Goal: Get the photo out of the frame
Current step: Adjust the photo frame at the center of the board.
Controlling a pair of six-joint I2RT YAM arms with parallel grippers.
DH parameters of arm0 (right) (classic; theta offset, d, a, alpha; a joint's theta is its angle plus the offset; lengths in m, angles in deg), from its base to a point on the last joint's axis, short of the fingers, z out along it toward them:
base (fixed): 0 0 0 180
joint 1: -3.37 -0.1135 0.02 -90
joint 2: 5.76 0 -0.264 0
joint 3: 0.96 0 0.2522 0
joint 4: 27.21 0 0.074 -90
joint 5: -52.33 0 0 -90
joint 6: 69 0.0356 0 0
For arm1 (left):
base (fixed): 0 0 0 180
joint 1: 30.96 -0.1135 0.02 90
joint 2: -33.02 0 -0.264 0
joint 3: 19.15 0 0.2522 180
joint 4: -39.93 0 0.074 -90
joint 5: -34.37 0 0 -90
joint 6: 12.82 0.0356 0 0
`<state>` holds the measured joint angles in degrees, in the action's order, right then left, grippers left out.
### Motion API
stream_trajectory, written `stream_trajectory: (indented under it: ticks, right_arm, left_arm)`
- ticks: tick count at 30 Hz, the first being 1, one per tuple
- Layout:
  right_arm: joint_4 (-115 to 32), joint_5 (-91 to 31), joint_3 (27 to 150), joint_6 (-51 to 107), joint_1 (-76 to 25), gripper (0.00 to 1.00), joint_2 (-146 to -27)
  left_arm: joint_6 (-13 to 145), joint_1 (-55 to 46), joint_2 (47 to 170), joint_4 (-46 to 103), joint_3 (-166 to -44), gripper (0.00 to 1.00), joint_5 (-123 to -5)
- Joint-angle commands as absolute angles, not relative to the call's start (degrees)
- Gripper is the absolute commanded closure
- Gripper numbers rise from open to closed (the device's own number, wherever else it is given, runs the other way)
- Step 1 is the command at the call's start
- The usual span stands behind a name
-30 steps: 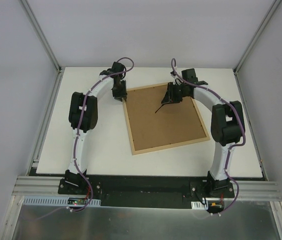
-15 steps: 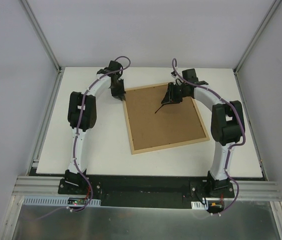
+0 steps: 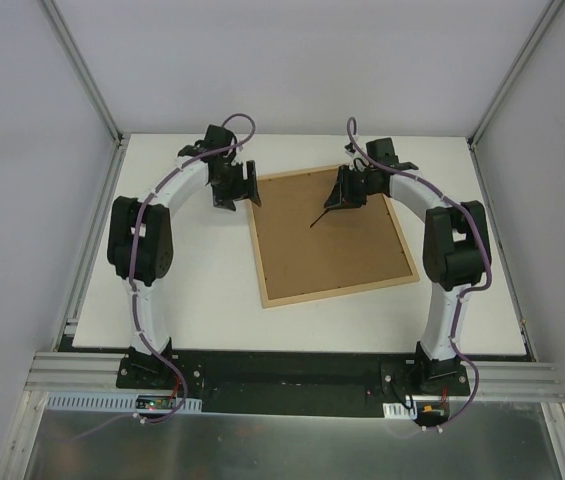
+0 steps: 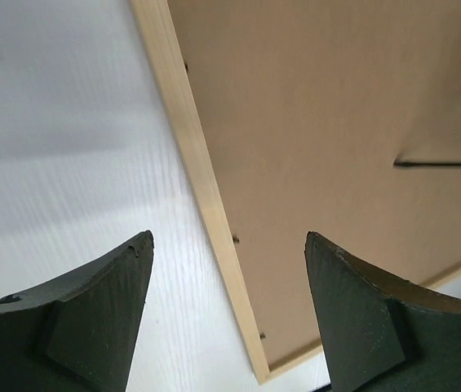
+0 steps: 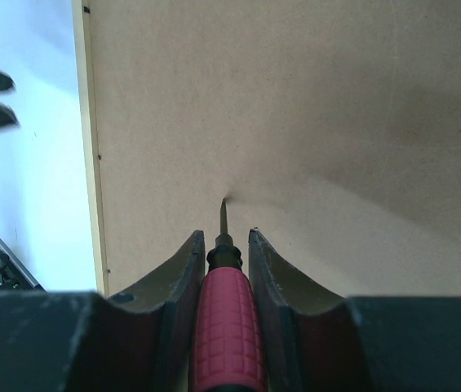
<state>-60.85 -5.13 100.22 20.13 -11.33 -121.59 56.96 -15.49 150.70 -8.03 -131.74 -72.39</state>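
You are seeing the frame [image 3: 330, 236] lying back-up on the desk [image 3: 192, 300], the photo hidden beneath. Farther on, your right jaws are gripping a screwdriver [image 5: 226, 327] tipped onto its back; your left jaws are hovering wide open over its left rail.

Surface: white table [image 3: 182, 300], rectangular and matte.
Lying on it: the frame [image 3: 330, 238], flat, with its brown fibreboard back facing up and a thin light wood edge.
Position: right of the table's middle, turned slightly askew.

The frame [image 3: 330, 238] lies back-up — its front hidden.
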Motion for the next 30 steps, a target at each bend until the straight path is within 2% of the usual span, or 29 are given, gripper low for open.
stream_trajectory:
  ticks: [1, 4, 22, 27, 30]
  right_arm:
    - [-63.21, -8.57, 97.97, 18.53, -10.96, 1.0, -118.96]
    - [-63.21, -9.01, 97.18, 18.27, -11.05, 1.0, -118.09]
    - [-61.89, -6.55, 94.46, 18.8, -10.96, 1.0, -114.57]
    - [-61.37, -6.47, 94.28, 19.24, -11.05, 1.0, -114.74]
    - [-61.19, -6.2, 94.37, 19.41, -11.05, 1.0, -114.74]
  left_arm:
    - [55.12, -11.63, 148.07, -8.82, -121.7, 0.28, -74.62]
    - [54.34, -9.34, 147.19, -7.59, -118.35, 0.28, -75.4]
    - [55.3, -7.67, 154.39, -10.48, -125.9, 0.42, -65.39]
    - [55.39, -7.67, 154.13, -10.75, -125.2, 0.49, -64.07]
    - [55.65, -7.67, 153.78, -10.92, -125.02, 0.57, -63.02]
